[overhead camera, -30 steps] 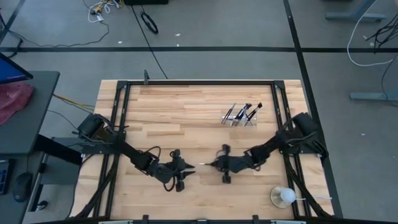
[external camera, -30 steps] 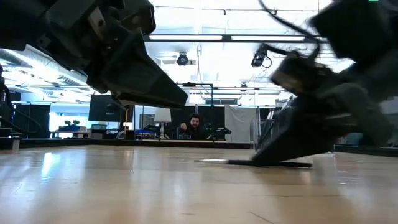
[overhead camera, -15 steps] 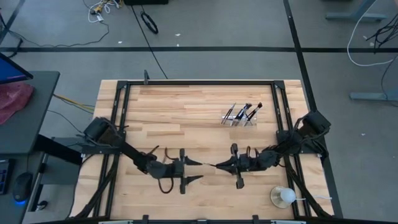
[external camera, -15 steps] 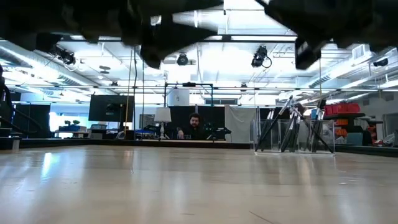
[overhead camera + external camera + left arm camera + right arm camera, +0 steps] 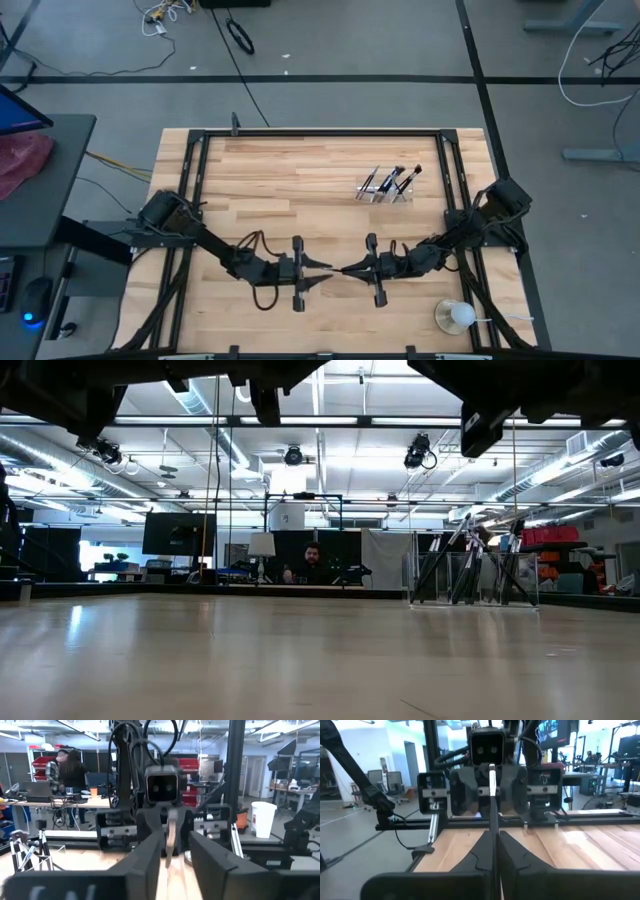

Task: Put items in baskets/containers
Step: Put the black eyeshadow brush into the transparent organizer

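My right gripper (image 5: 348,270) is shut on a thin makeup brush (image 5: 492,800) above the middle of the table's near half. The brush sticks out level toward my left gripper (image 5: 321,271), which faces it. My left gripper is open (image 5: 172,857), with its fingers on either side of the brush's pale free end (image 5: 170,836); I cannot tell whether they touch it. The small clear tray (image 5: 388,190) stands at the far right with several brushes leaning in it, and it also shows in the low view (image 5: 475,575). My right gripper pinches the brush's shaft (image 5: 493,832) between its two shut fingers. The fingers are level and point toward the table's left, lying along the brush. The brush sticks straight out past the fingertips, level and lifted clear of the table.
A round clear cup with a white ball (image 5: 455,316) stands at the near right corner. The black frame rails (image 5: 320,133) run round the table. Bare wood lies between the grippers and the tray. A person sits far behind the table (image 5: 313,560).
My right gripper has lifted the brush off the table, and the brush now hangs clear and level. Both grippers have risen and turned level, facing each other. My left gripper has moved toward the table's right, up to the brush's free end.
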You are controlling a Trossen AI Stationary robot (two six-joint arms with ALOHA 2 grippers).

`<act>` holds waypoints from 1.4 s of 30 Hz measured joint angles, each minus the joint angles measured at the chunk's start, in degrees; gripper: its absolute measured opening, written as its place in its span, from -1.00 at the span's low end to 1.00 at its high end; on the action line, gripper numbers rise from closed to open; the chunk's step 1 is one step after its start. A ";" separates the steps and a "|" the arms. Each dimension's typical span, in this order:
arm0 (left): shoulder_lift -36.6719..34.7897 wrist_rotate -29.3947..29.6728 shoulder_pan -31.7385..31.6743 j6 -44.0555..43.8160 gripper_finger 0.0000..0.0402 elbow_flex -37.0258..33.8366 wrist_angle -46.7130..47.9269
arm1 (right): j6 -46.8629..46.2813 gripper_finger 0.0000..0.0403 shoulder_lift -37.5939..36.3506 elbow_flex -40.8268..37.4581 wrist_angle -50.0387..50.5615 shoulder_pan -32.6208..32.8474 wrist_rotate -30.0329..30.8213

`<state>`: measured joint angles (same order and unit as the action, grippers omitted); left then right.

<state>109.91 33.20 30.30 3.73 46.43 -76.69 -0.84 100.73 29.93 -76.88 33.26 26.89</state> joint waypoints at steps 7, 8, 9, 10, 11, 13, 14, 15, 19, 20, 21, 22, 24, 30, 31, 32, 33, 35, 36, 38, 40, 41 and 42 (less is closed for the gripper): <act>0.00 -0.12 -0.15 0.00 -0.86 0.13 -0.13 | -0.14 -0.95 -0.02 0.00 1.08 0.00 -0.12; 0.00 -0.08 -0.15 0.00 -0.90 0.13 -0.07 | -0.19 -0.95 -0.03 0.01 1.30 0.00 -0.18; 0.00 -0.09 -0.15 0.00 -0.93 0.13 0.00 | -0.41 -0.95 -0.04 0.02 1.53 0.00 -0.34; 0.00 -0.11 -0.15 -0.07 -0.93 0.13 0.14 | -0.77 -0.95 -0.10 0.03 1.98 0.00 -0.33; 0.00 -0.10 -0.15 -0.30 -0.93 0.12 0.58 | -1.25 -0.95 -0.18 0.05 2.85 0.00 -0.31; 0.01 0.06 -0.15 -1.64 -0.92 0.11 2.41 | -2.77 -0.95 -0.20 0.11 5.77 0.00 -0.31; 0.04 0.22 -0.15 -2.53 -0.92 0.09 3.62 | -3.72 -0.95 -0.21 0.15 7.60 0.00 -0.31; 0.04 0.53 -0.15 -3.75 -0.92 0.09 5.29 | -4.73 -0.94 -0.24 0.17 9.61 0.00 -0.24; 0.04 1.90 -0.78 -12.54 -0.93 0.09 14.29 | -11.11 -0.81 -2.14 0.21 22.26 -0.83 0.00; 0.03 2.19 -1.12 -15.26 -0.93 0.09 16.37 | -12.71 -0.75 -2.72 0.01 26.17 -1.11 -0.52; 0.00 2.14 -1.50 -17.76 -0.93 0.12 18.61 | -14.20 -0.69 -3.19 0.00 30.12 -1.45 -1.18; 0.00 2.07 -1.91 -20.11 -0.93 0.13 21.24 | -15.36 -0.62 -3.73 0.32 33.44 -1.77 -1.41; 0.00 0.50 -2.96 -23.78 -0.92 0.11 25.04 | -16.93 -0.47 -4.43 2.23 39.30 -2.24 -1.45; 0.00 -4.45 -5.69 -26.79 -0.91 0.11 26.65 | -15.94 -0.16 -3.78 9.79 52.11 -3.70 -2.47; 0.00 -4.89 -5.97 -26.87 -0.91 0.11 26.64 | -15.38 -0.15 -3.49 11.14 53.74 -3.96 -2.48; 0.00 -5.18 -6.24 -26.87 -0.91 0.11 26.68 | -14.66 -0.15 -3.21 12.11 55.00 -4.17 -2.49; 0.00 -5.64 -6.49 -26.87 -0.90 0.11 26.69 | -13.95 -0.17 -2.87 12.92 55.73 -4.38 -2.49; 0.00 -6.37 -6.80 -27.13 -0.89 0.11 26.71 | -12.42 -0.24 -2.60 14.16 55.73 -4.44 -2.44; 0.00 -6.56 -6.88 -27.15 -0.89 0.11 26.69 | -11.99 -0.30 -2.62 14.50 55.65 -4.48 -2.28; 0.00 -6.67 -6.86 -27.14 -0.89 0.11 26.61 | -11.78 -0.45 -2.62 14.71 55.64 -4.57 -1.99; 0.00 -6.45 -6.82 -27.14 -0.88 0.11 26.27 | -12.19 -0.63 -2.63 14.69 55.63 -4.74 -1.95; 0.00 -6.43 -6.82 -27.13 -0.88 0.11 26.07 | -12.43 -0.74 -2.64 14.56 55.51 -4.80 -1.87; 0.00 -6.42 -6.82 -26.96 -0.88 0.11 25.88 | -13.01 -0.84 -2.66 14.31 55.35 -4.81 -1.80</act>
<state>109.91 26.79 23.49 -23.23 46.54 -50.81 -13.85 98.07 44.24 -21.53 28.45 25.09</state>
